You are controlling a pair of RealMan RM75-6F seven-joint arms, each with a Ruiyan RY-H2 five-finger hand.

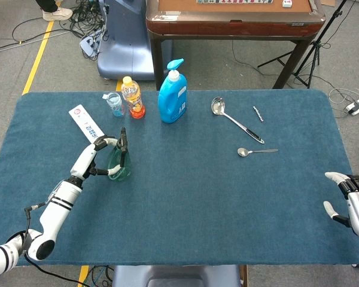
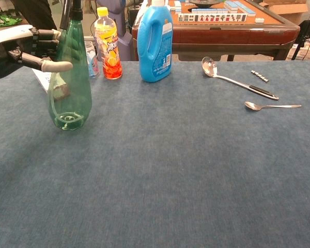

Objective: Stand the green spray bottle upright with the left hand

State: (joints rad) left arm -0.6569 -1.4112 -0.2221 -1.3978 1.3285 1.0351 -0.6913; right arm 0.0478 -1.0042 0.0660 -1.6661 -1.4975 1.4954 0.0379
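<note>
White arms w/ black joint bands, left hand (image 1: 94,156) white w/ black fingers

Head view looks steeply down from high, whole table (image 1: 227,197) in frame; chest view sits low and close, facing across it; both share the blue detergent bottle (image 1: 172,92) and ladle (image 2: 237,80)

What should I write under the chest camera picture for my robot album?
The left hand holds the green spray bottle standing upright on the blue table.
</note>
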